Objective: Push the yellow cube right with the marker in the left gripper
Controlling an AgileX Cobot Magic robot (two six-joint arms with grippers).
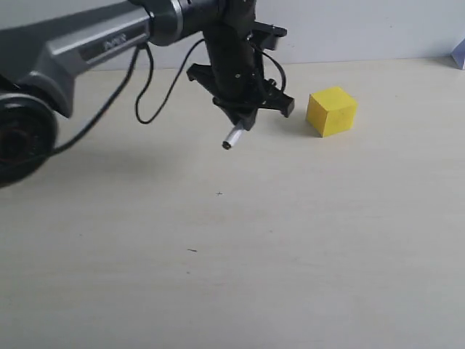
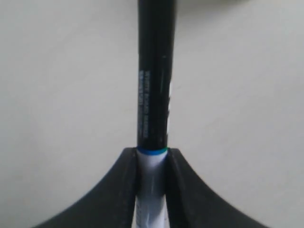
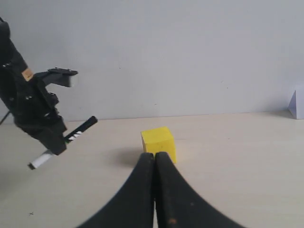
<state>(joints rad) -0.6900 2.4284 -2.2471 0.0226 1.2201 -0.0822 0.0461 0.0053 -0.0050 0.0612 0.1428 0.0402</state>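
Observation:
My left gripper (image 1: 245, 116) hangs above the table, shut on the marker (image 1: 233, 136). In the left wrist view the white barrel (image 2: 152, 190) sits pinched between the jaws of the left gripper (image 2: 152, 154), and the black part reaches out past them. The marker lies tilted, its white end low and pointing to the front left. Its black end points towards the yellow cube (image 1: 331, 110) and stays a short gap to the left of it. The cube rests on the table (image 1: 232, 254). In the right wrist view the cube (image 3: 159, 141) sits ahead of my right gripper (image 3: 155, 156), which is shut with nothing in it. The marker (image 3: 71, 137) shows there at the left.
A loose black cable (image 1: 149, 94) loops from the left arm above the table. A pale wall (image 3: 190, 57) closes the back of the table. A small pale purple object (image 1: 459, 52) stands at the far right edge by the wall.

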